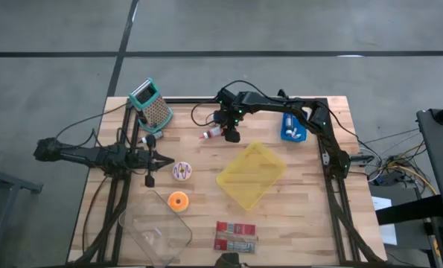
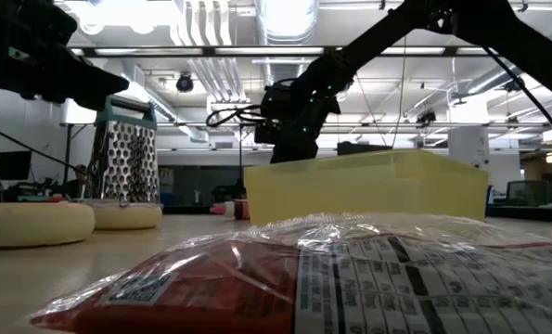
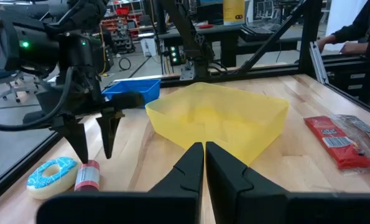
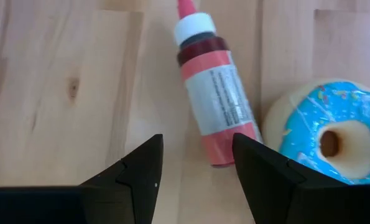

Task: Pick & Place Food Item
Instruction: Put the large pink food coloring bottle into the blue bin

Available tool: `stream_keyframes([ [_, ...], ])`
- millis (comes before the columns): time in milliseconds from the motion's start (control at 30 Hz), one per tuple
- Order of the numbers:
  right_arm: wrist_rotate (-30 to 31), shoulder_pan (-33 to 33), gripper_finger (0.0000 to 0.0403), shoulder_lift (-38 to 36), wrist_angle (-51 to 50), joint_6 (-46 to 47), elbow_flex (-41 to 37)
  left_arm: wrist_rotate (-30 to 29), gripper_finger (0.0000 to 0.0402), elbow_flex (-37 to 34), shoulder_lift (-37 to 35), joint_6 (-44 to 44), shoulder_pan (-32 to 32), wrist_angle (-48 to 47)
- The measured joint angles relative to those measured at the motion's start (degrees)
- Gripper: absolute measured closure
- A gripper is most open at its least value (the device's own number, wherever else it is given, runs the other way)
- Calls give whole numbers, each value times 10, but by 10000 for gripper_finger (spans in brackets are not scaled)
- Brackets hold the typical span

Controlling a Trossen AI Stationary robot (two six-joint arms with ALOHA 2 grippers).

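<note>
A small red bottle [image 4: 212, 93] with a white cap lies on its side on the wooden table [image 1: 303, 216], next to a blue-iced donut [image 4: 321, 140]. My right gripper [image 4: 197, 138] hangs open just above the bottle, fingers slanting down, one over the bottle's bottom end and the other over bare table beside it, touching nothing. The left wrist view shows those fingers [image 3: 79, 140] standing near the bottle [image 3: 87, 175] and the donut [image 3: 51, 174]. My left gripper [image 3: 204, 155] waits shut and holding nothing at the table's left [image 1: 153, 160].
A yellow tray [image 1: 251, 175] sits mid-table, near the right gripper. A pink-iced donut [image 1: 182, 171] and an orange one [image 1: 178, 201] lie by the left gripper. A grater [image 1: 153, 104], a blue bin [image 1: 292, 126], a clear container [image 1: 158, 234] and a red packet [image 1: 234, 236] are around.
</note>
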Motion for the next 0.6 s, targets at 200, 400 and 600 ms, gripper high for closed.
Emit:
stream_keyframes([
  [200,8,-1,213,0,-1,-3,0,0,378,0,0,0,0,0],
  [400,24,-1,213,0,-6,3,1,0,378,0,0,0,0,0],
  [600,24,0,213,-1,-51,8,2,0,378,0,0,0,0,0],
])
